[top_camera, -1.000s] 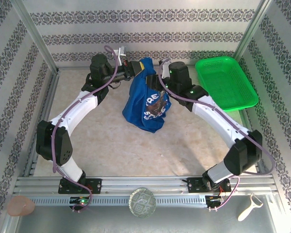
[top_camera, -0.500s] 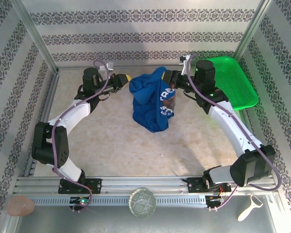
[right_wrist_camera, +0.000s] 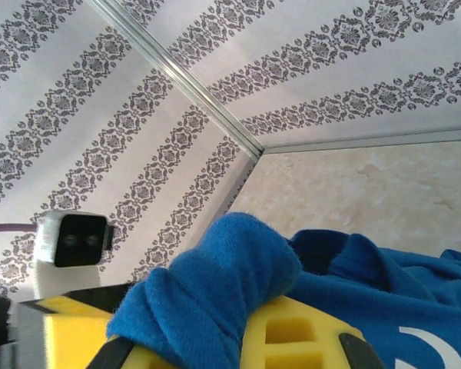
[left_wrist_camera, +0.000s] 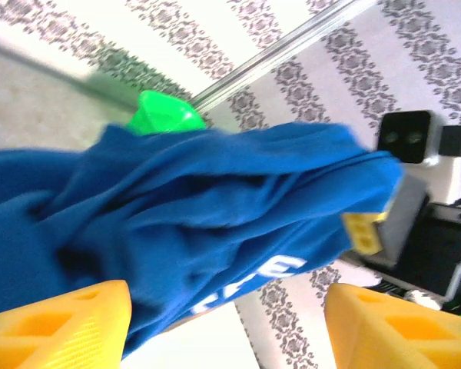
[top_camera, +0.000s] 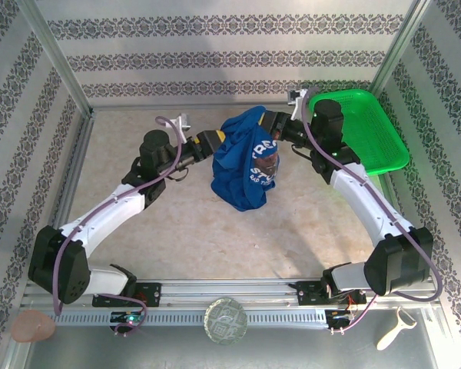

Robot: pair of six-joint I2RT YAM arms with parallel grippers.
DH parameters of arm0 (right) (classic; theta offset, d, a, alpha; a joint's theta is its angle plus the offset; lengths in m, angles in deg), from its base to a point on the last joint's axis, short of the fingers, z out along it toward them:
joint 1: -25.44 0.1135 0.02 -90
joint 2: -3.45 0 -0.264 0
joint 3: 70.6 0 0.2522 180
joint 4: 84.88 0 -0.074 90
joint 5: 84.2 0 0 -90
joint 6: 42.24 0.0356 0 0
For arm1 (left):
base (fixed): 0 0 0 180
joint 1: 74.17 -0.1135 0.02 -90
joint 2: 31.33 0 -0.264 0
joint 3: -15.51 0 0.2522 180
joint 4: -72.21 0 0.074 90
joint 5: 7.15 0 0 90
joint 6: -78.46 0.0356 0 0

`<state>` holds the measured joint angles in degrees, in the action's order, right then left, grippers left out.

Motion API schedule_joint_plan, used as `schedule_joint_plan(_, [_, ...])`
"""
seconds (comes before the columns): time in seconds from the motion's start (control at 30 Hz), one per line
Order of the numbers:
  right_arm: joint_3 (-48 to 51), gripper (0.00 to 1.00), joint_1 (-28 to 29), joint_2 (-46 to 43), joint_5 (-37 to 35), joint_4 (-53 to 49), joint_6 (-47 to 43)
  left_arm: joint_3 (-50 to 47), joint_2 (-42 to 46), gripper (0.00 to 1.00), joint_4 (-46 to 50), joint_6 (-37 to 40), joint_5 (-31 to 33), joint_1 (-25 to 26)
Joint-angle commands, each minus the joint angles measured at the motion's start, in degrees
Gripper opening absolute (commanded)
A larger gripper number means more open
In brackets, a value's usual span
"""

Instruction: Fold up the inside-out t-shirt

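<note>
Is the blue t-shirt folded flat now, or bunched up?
Bunched up: the t-shirt hangs crumpled from the shut right gripper, not laid flat.

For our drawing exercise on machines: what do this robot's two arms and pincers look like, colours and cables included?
The left arm and right arm share white curved shells with black joint housings. A purple cable runs along each. The left pincer and right pincer have blocky yellow fingers with hollow cut-outs.
</note>
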<state>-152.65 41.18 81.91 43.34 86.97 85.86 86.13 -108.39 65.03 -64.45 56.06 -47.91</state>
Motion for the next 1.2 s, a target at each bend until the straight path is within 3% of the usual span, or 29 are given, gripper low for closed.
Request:
schedule_joint_plan(0.0, [0.27,0.0,1.7,-0.94,0.27,3.9,0.83,4.43,-2.24,0.67,5.07,6.25,6.36,1.88])
schedule_joint_plan(0.17, [0.33,0.0,2.53,-0.76,-0.26,4.28,1.53,6.03,-5.32,0.67,10.58,11.6,10.94,2.92])
schedule_joint_plan(0.43, [-0.26,0.0,2.71,-0.81,0.4,4.59,2.98,3.76,-8.81,0.69,9.37,14.54,11.47,3.49])
schedule_joint_plan(0.57, [0.33,0.0,2.55,-1.42,0.78,4.93,3.8,8.48,-13.58,0.67,7.34,15.35,8.97,3.36])
schedule_joint_plan(0.6, [0.77,0.0,2.38,-1.69,0.79,5.14,4.03,10.82,-15.01,0.6,7.71,15.7,7.66,3.4])
schedule_joint_plan(0.73, [3.43,0.0,0.48,-3.32,0.38,5.46,4.99,18.04,-19.52,0.04,6.83,15.05,-0.38,1.89])
schedule_joint_plan(0.77, [4.59,0.0,-0.4,-3.63,-0.14,5.64,5.36,18.9,-19.38,0.0,6.91,14.56,-1.98,0.96])
schedule_joint_plan(1.0, [9.56,0.0,-4.12,2.12,-6.52,6.25,6.25,18.48,-13.47,0.0,-0.2,4.9,-17.24,-5.88])
schedule_joint_plan(1.03, [9.03,0.14,-4.16,3.87,-7.47,5.03,5.54,17.76,-12.8,0.0,-2.86,2.45,-19.93,-6.83])
schedule_joint_plan(1.07, [8.44,0.39,-4.16,5.82,-7.89,3.68,4.43,17.06,-12.47,0.0,-6.33,-0.3,-22.53,-7.96])
schedule_joint_plan(1.1, [8.1,0.54,-4.14,6.85,-8.19,2.46,3.39,16.39,-12.35,0.0,-9.87,-2.84,-24.9,-9.01])
schedule_joint_plan(1.17, [8.32,0.67,-4.0,6.54,-9.27,-0.34,1.36,14.84,-12.42,0.0,-16.41,-7.97,-28.29,-11.49])
